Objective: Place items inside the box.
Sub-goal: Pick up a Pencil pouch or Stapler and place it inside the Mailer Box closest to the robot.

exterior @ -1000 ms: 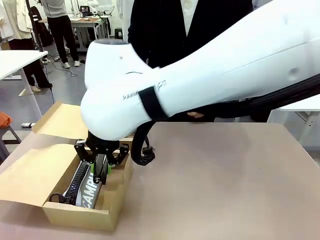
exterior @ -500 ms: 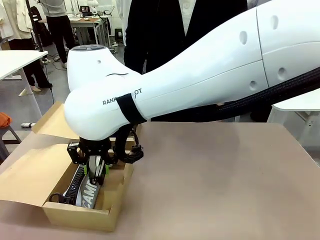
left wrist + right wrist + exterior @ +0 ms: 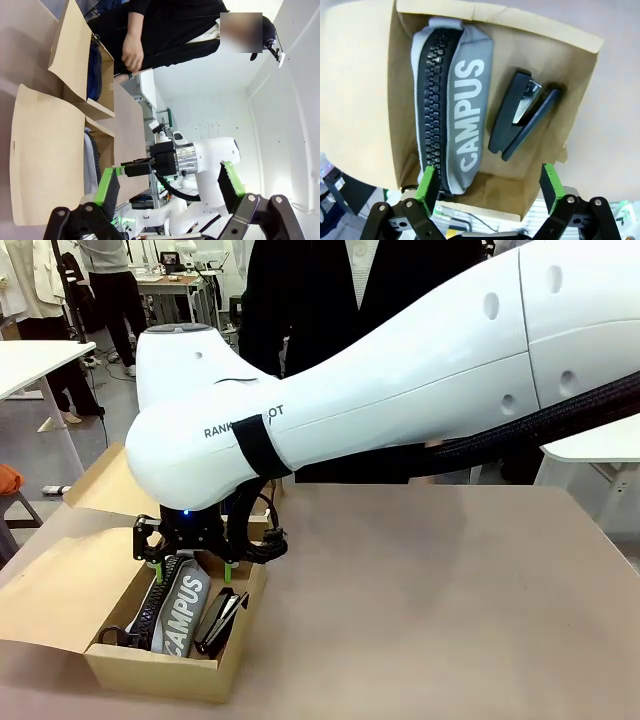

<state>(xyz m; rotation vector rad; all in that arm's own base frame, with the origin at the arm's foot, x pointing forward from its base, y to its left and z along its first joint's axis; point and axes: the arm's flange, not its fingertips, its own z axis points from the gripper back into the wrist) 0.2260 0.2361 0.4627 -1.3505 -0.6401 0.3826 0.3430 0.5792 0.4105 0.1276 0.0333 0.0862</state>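
Observation:
The cardboard box (image 3: 150, 675) stands open at the table's left front. Inside it a grey zip pencil case (image 3: 180, 610) marked "CAMPUS" lies lengthwise, and a black stapler (image 3: 220, 618) rests beside it against the right wall. My right gripper (image 3: 193, 568) hangs open just above both, holding nothing. From the right wrist view, the grey case (image 3: 455, 110) and the stapler (image 3: 522, 115) lie side by side in the box (image 3: 575, 75) below the spread right gripper (image 3: 489, 185). My left gripper (image 3: 170, 187) is open and empty, away from the box.
The box's flap folds out to the left; the far flap belongs to a second box behind. My right arm (image 3: 420, 370) spans the table from the right. A person in dark clothes (image 3: 330, 290) stands at the far edge, one hand (image 3: 132, 50) near the box. A navy shape (image 3: 94, 70) sits by the far flap.
My right gripper has opened and let go of the black stapler, which now lies in the box beside the grey case. The arm shifted slightly left.

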